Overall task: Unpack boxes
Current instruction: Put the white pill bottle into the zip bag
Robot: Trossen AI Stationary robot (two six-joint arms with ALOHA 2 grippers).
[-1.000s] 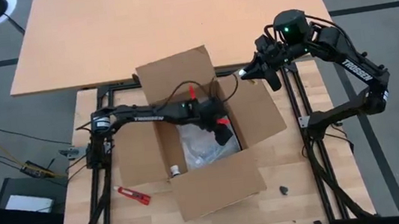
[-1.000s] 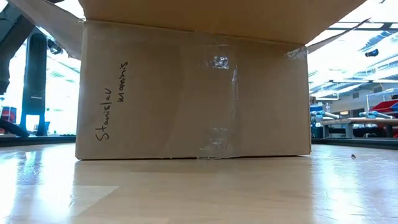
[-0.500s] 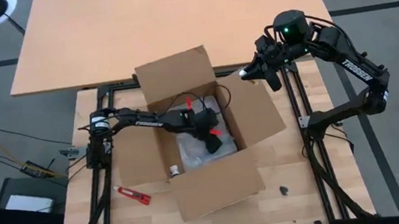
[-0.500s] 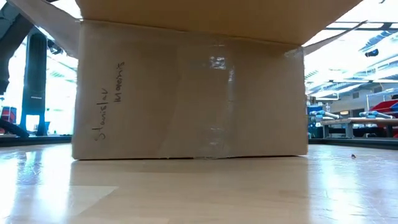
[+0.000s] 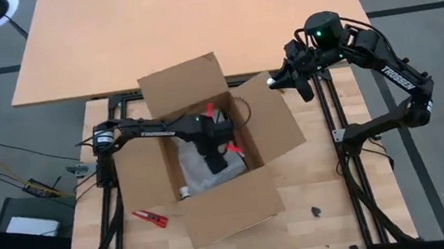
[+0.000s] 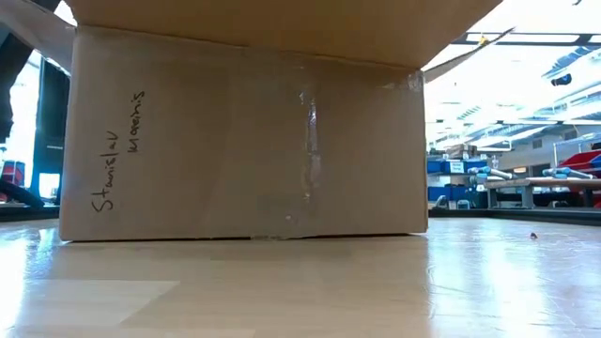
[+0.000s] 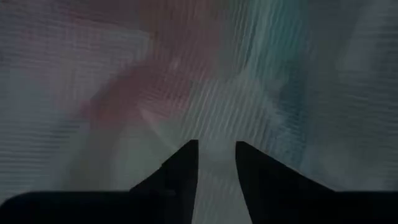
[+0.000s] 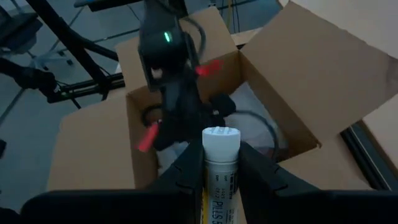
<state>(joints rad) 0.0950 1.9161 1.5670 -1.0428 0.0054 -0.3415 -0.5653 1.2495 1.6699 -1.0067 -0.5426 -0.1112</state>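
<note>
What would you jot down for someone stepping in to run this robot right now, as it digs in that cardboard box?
Left gripper: down inside the open carton, fingers narrowly apart against the clear plastic bag; grip not confirmed.
Right gripper: raised beyond the carton's far right corner, shut on a white-capped tube.
Done: flaps open, tube out.
Left: bag and a small white-capped item remain inside.
On the table: red tool, small dark object.

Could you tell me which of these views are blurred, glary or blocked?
Left wrist view: a hazy, streaked blur past the left gripper, deep inside the carton. Low view: the carton's wall fills most of the picture, with bright backlight beyond and sheen on the table. Right wrist view: sharp on the white-capped tube in the right gripper. High view: evenly lit.
</note>
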